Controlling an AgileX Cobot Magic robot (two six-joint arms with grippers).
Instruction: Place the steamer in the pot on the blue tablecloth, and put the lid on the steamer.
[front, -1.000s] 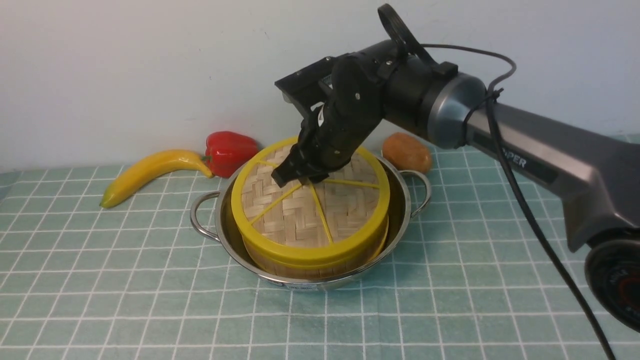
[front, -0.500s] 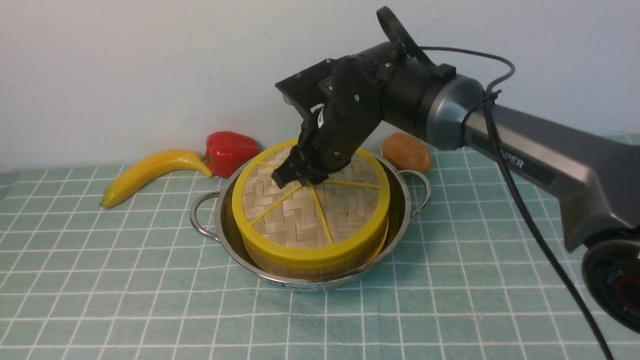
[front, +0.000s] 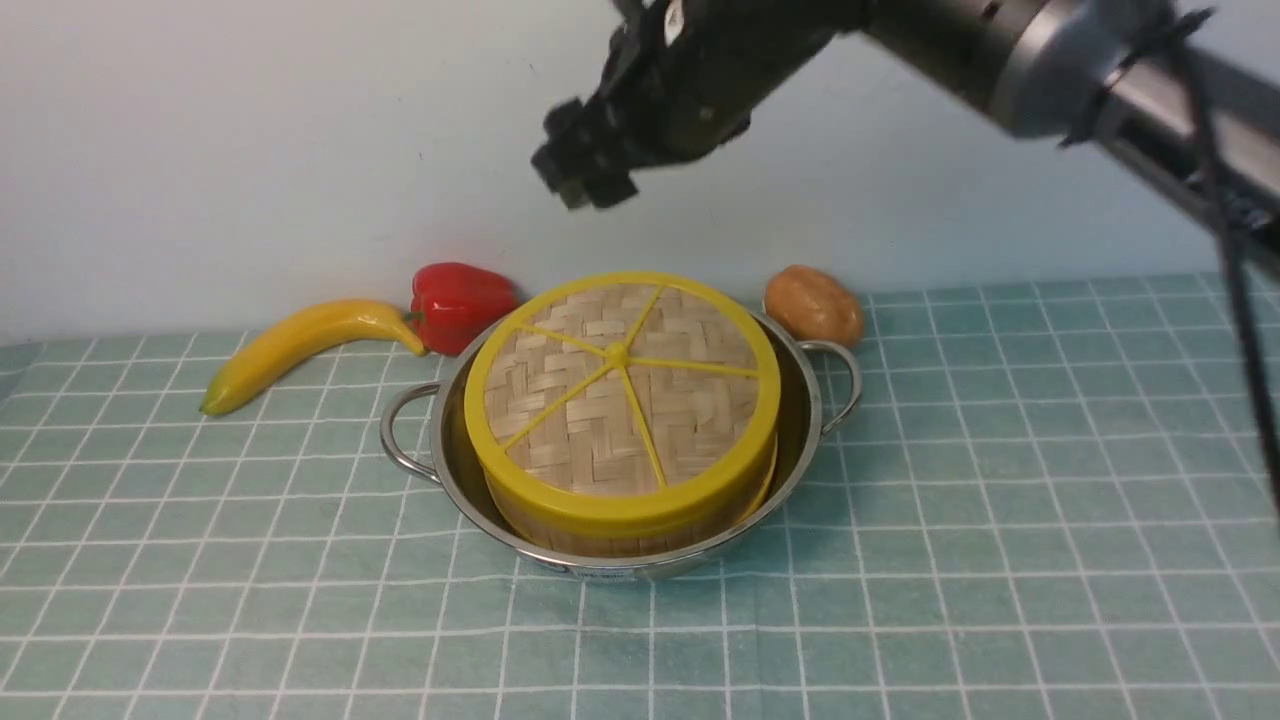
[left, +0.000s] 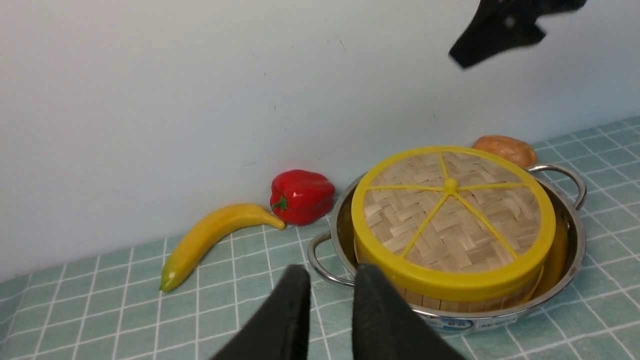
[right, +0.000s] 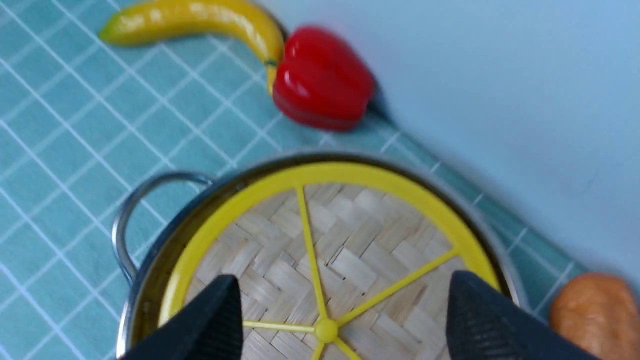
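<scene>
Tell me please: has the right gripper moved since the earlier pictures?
Yes. The right gripper has gone up from the hub of the lid, which has not shifted; it now hangs high before the wall, fingers open.

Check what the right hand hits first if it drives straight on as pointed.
Probably the lid, near its hub; the right wrist view shows the open right hand aimed there.

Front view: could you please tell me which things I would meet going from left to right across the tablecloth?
banana → red pepper → lid → brown potato
</scene>
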